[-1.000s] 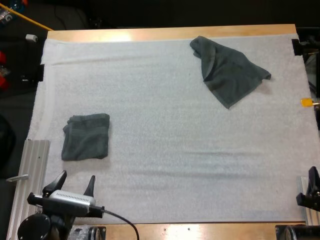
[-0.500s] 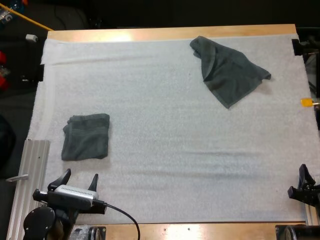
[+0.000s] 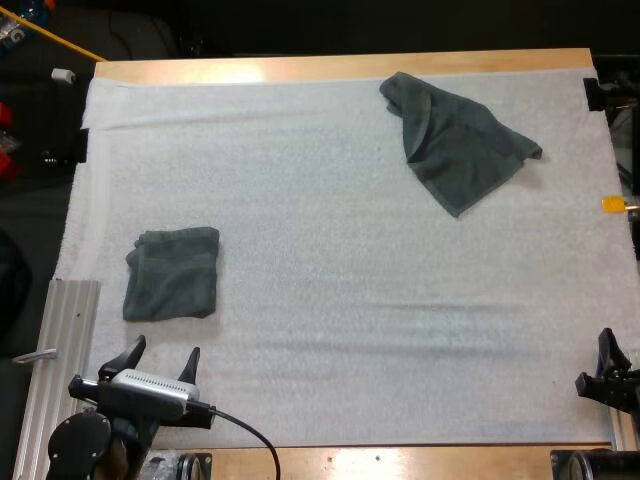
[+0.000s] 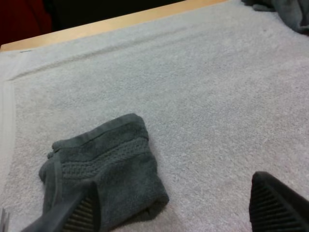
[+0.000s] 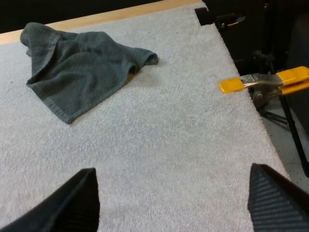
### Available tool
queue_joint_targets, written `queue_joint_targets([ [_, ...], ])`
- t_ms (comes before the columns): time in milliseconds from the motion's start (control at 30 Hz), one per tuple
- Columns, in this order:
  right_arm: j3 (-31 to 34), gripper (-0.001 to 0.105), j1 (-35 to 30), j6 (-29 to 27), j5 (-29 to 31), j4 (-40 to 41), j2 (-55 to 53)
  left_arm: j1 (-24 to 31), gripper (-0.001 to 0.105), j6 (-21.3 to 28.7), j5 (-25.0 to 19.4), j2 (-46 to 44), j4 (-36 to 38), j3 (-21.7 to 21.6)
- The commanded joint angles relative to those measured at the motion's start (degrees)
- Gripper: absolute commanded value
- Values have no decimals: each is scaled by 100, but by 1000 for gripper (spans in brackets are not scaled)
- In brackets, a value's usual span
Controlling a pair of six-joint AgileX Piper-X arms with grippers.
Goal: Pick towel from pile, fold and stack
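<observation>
The left gripper (image 3: 163,352) stood at the near left edge of the white mat (image 3: 330,290). Its two fingers were spread apart and clear of any cloth, and the folded towel (image 3: 172,273) lay just beyond the fingertips. The left wrist view confirmed this: the fingers opened over bare mat, with the folded towel near one of them but untouched. That towel lay flat and squared at the left side of the mat, a position consistent with a stacking place kept well apart from the working area. Whether it comprised one towel or several could not be determined from its outline. The right gripper (image 3: 612,365) stood at the near right edge of the mat, likewise spread wide and holding nothing, as the broad gap between its fingers in the right wrist view showed. The crumpled towel (image 3: 455,140) lay at the far right of the mat, close to the far edge of the table (image 3: 340,66), loosely heaped and well apart from both grippers. Judged from this layout, the step in hand was the pick of the crumpled towel. The right gripper faced it directly and was the better placed for the approach.
</observation>
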Motion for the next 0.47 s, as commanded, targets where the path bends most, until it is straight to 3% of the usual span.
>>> queue_joint_targets([
  [0,-19,63,5,-19,-3,-51,-221,-50,62,-6,-7,-783,-78,-6],
  [433,-19,63,5,-19,-3,-72,-221,-188,62,-6,-7,-783,-78,-6],
])
